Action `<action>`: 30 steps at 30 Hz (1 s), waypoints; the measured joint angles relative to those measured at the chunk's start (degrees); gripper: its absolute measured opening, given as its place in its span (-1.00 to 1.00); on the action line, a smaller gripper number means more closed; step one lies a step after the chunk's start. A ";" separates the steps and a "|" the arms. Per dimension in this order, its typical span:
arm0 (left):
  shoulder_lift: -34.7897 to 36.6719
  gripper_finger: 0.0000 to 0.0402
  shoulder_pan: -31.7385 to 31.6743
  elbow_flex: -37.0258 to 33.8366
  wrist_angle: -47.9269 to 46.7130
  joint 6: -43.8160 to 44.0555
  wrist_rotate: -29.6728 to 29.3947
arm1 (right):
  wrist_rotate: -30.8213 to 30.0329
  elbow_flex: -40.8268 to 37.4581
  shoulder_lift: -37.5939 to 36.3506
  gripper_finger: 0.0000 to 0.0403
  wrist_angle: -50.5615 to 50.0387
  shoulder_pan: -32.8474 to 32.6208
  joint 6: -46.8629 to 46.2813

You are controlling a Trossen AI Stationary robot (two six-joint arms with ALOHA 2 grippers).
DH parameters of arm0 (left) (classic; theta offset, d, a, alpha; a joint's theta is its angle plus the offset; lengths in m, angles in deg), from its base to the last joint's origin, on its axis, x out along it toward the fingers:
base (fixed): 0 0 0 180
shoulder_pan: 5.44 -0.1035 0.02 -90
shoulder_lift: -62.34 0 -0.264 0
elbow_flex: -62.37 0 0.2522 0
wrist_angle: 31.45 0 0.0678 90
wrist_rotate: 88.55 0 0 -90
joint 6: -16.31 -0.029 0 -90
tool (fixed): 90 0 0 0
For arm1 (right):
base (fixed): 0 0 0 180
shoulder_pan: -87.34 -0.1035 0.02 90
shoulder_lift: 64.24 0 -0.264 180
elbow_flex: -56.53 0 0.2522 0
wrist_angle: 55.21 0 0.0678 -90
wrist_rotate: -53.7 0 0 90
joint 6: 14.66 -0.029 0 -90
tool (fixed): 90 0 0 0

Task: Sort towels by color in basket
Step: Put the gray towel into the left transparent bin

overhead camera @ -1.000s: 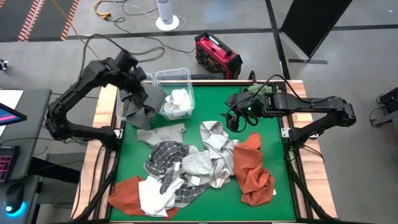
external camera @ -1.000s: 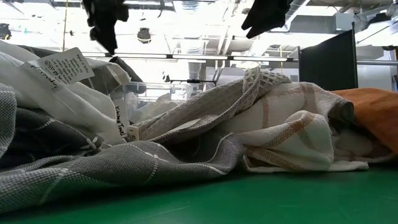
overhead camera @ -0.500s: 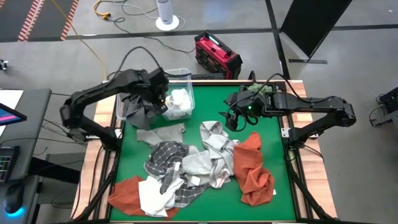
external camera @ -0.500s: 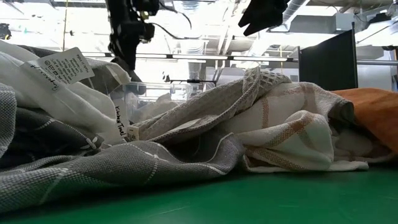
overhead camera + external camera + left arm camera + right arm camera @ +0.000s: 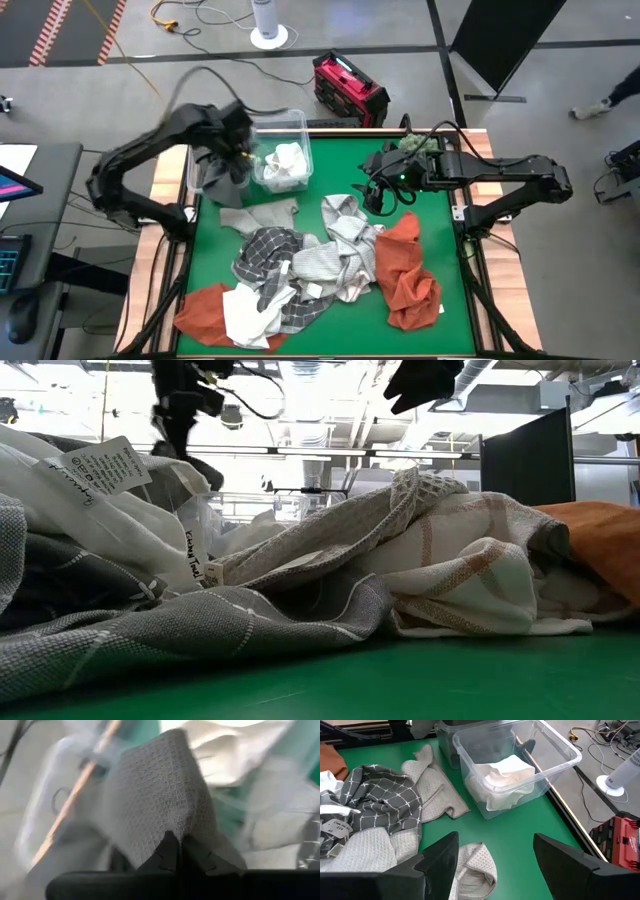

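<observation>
Left gripper [image 5: 240, 152] pinched shut, fingers together on dark grey towel [image 5: 222, 180] hanging over left clear bin [image 5: 192, 170]; cloth seen between fingertips. White towel [image 5: 284, 165] sits in neighbouring clear bin [image 5: 300, 122]. Progress early by my judgement: two colours binned, heap of checked, white, rust-orange towels [image 5: 320, 265] still unsorted mid-table. Grey towel crumpled, no clear long axis. Right gripper [image 5: 375, 190] waits, jaws apart, above table right of bins.
</observation>
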 joint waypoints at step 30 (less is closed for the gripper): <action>-5.18 -0.76 -19.67 -22.92 15.84 -8.10 3.32 | -0.26 0.00 0.00 0.42 3.76 -2.23 -1.51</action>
